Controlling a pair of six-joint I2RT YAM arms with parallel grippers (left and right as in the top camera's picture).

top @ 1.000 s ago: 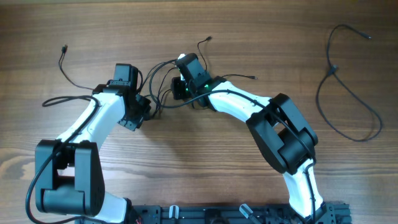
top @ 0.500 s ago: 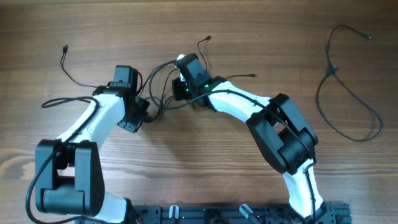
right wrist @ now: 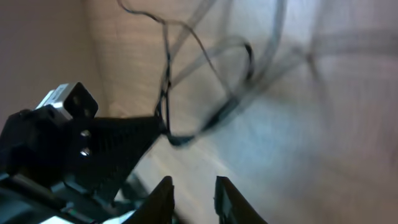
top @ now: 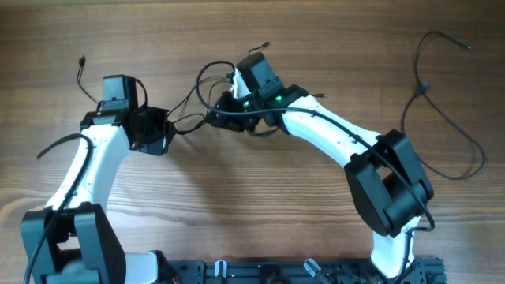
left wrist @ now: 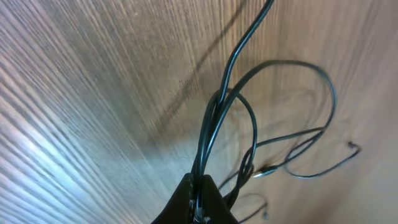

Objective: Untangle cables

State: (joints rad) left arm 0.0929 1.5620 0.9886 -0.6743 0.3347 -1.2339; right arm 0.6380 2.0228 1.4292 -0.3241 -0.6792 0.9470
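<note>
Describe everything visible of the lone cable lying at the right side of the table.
The lone cable is a thin black flexible cord, seen only overhead. It lies slack on the wooden table, curling from a small plug end near the top right down into a wide loop. It sits well apart from the tangled cables; only the table touches it.

Cables bunched at mid-tabletop, toward the far side, between left gripper and right gripper. Left of the bunch: left gripper, strands pinched in its tips, running right. Right gripper just beside the bunch's right side. Loose end far left, behind left arm. Lone cable well apart, flat near right edge.
</note>
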